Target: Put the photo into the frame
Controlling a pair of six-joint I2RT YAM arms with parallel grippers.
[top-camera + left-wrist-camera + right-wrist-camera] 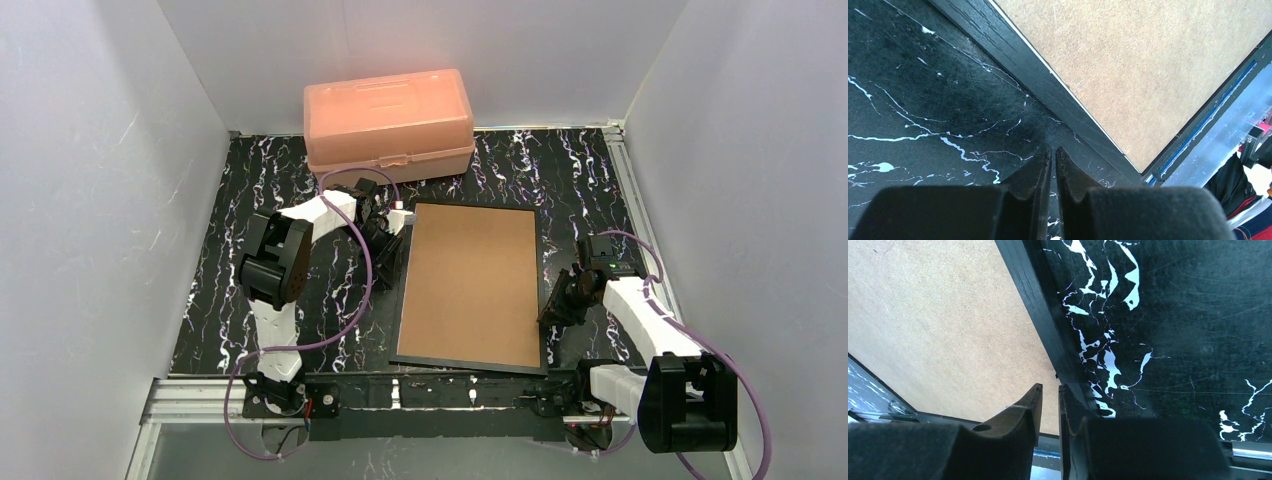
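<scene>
The black frame [468,364] lies flat on the marbled table, filled by the brown backing board [470,285]. The photo is hidden. My left gripper [385,265] is shut and empty, just off the frame's left edge, about midway along it. In the left wrist view its tips [1053,148] hover over the table beside the frame's border [1048,85] and the board [1148,65]. My right gripper [548,310] is at the frame's right edge. In the right wrist view its jaws [1049,386] are nearly shut, with a narrow empty gap, over the border [1038,305] and board [938,315].
A peach plastic box [390,120] stands closed at the back of the table, behind the frame. White walls enclose the table on three sides. A metal rail [400,392] runs along the near edge, between the arm bases.
</scene>
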